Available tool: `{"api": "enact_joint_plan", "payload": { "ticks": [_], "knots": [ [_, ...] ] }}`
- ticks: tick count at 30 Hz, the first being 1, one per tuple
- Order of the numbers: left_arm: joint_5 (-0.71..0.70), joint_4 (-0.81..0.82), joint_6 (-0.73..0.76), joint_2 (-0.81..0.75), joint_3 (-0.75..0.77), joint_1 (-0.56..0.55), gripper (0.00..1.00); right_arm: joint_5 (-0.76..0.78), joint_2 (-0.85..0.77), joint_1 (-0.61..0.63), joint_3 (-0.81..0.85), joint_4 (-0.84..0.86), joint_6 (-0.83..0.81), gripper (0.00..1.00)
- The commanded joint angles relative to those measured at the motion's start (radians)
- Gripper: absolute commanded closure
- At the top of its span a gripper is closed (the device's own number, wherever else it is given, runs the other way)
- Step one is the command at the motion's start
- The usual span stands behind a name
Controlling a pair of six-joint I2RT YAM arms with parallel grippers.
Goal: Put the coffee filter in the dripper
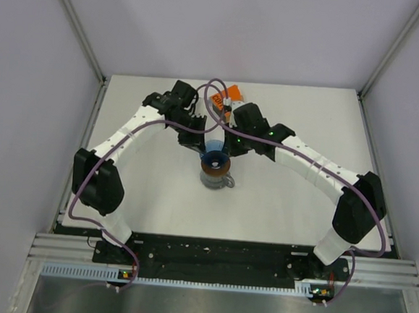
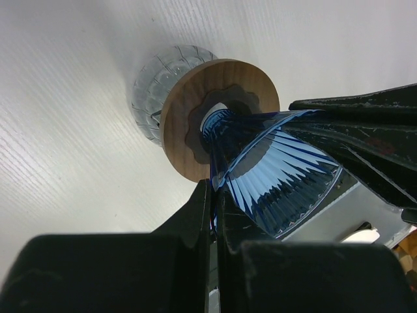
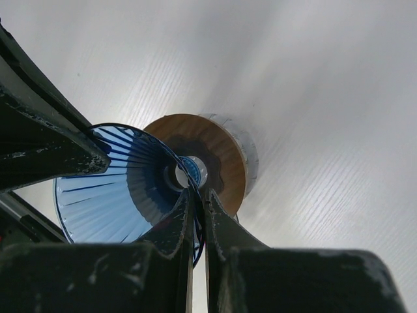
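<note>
White table [image 1: 141, 195] | dripper [image 2: 280, 176] wall pinched inside left pincer [image 2: 213, 189] | other side pinched inside right pincer [image 3: 197, 195]

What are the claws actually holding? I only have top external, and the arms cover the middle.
Observer: The left wrist view shows the left claw shut on the rim of the blue dripper.
Operator: And the right?
Observer: In the right wrist view, the right claw pinches the same rim from the opposite side.
Operator: Is the filter in it?
Observer: No paper shows in either wrist view. The cone's wall is bare blue ribs.
</note>
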Motion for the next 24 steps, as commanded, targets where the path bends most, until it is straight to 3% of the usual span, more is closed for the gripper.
{"api": "enact_joint_plan", "payload": {
  "ticks": [1, 10, 17, 24],
  "knots": [
    [0.054, 0.022, 0.038, -0.012, -0.006, -0.004, 1.0, 0.046, 0.053, -0.033, -0.066, -0.061, -0.062, 1.0],
    [0.068, 0.038, 0.061, 0.045, -0.027, -0.007, 1.0, 0.018, 0.083, -0.042, -0.112, -0.024, -0.074, 1.0],
    [0.048, 0.061, 0.097, 0.051, -0.147, -0.005, 1.0, 0.0, 0.081, -0.042, -0.18, 0.019, -0.088, 1.0],
    [0.031, 0.022, 0.151, 0.114, -0.135, -0.005, 1.0, -0.013, 0.107, -0.042, -0.25, 0.071, -0.083, 1.0]
  ]
}}
